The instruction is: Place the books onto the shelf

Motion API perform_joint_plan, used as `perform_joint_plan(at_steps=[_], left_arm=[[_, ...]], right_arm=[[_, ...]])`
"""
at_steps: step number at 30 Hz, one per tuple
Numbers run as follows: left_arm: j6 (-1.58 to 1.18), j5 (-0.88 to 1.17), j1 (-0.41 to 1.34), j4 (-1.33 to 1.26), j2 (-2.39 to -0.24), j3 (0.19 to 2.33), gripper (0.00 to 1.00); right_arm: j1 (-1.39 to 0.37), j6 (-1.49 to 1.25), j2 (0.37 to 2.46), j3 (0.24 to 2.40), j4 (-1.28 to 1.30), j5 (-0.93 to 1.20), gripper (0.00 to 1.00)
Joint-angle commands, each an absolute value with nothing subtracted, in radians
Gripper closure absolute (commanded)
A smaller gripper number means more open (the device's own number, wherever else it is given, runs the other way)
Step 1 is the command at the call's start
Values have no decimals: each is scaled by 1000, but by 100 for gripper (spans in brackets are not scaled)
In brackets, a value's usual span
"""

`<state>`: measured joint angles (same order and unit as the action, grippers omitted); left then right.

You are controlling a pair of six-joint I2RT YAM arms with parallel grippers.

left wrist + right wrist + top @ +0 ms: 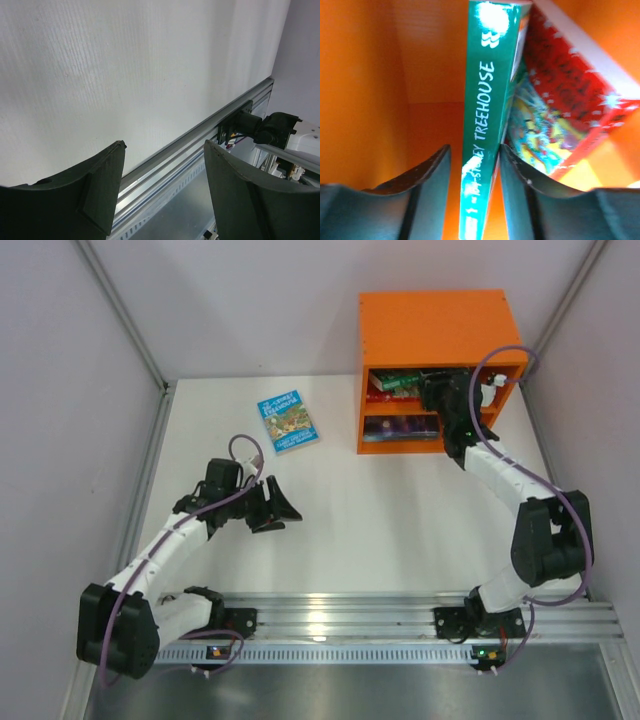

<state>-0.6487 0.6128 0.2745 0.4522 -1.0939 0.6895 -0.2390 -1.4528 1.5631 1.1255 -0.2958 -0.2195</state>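
Observation:
The orange shelf point(440, 325) stands at the back right of the table. My right gripper point(437, 390) reaches into its upper compartment. In the right wrist view the green book point(487, 100) lies nearly flat between my fingers point(474, 150), which are open; a gap shows beside the left finger. A red-bordered book point(570, 100) lies beneath the green one. A dark purple book point(400, 426) lies in the lower compartment. The light-blue illustrated book point(288, 422) lies flat on the table, left of the shelf. My left gripper point(283, 508) hovers open and empty, well short of that book.
The shelf's orange top board is close above my right fingers. The left wrist view shows bare white table point(125, 65), the aluminium rail point(200, 135) at the near edge and the right arm's base point(270, 127). Grey walls enclose the table.

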Motion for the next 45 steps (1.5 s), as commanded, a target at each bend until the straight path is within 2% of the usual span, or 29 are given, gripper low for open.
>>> perform_joint_plan(at_steps=[1,3,7,16,23,28,30,33,34,37,38,45], left_arm=[[-629,620,272,410,-1060,657,30],[-629,623,272,407,-1055,650,30],[-629,627,272,408,-1054,650,30],[-629,623,272,411,-1045,643,31],[-634,621,271,411,-1032,623,31],[-634,621,272,417,-1023,620,31],[-630,618,272,422,-1014,620,31],[-627,609,272,433,-1005,618,31],[-629,609,272,434,-1002,618,31],[-632,611,272,434,-1003,620,31],[-632,614,272,434,-1002,620,31],[-637,612,272,434,-1002,632,31]], right_arm=[[-256,-1448,1549,1212,-282,-235,55],[-256,-1439,1548,1215,-256,-224,50],[-256,-1382,1542,1238,-186,-195,47],[-253,-1370,1532,1210,-118,-138,59],[-252,-1359,1528,1210,-81,-89,52],[-252,-1353,1525,1203,-60,-77,52],[-252,-1359,1519,1190,-63,-81,57],[-252,-1365,1516,1183,-74,-87,71],[-252,-1376,1516,1181,-80,-90,79],[-252,-1400,1519,1172,-112,-95,92],[-252,-1405,1525,1172,-121,-97,99],[-276,-1477,1546,1181,-167,-156,100]])
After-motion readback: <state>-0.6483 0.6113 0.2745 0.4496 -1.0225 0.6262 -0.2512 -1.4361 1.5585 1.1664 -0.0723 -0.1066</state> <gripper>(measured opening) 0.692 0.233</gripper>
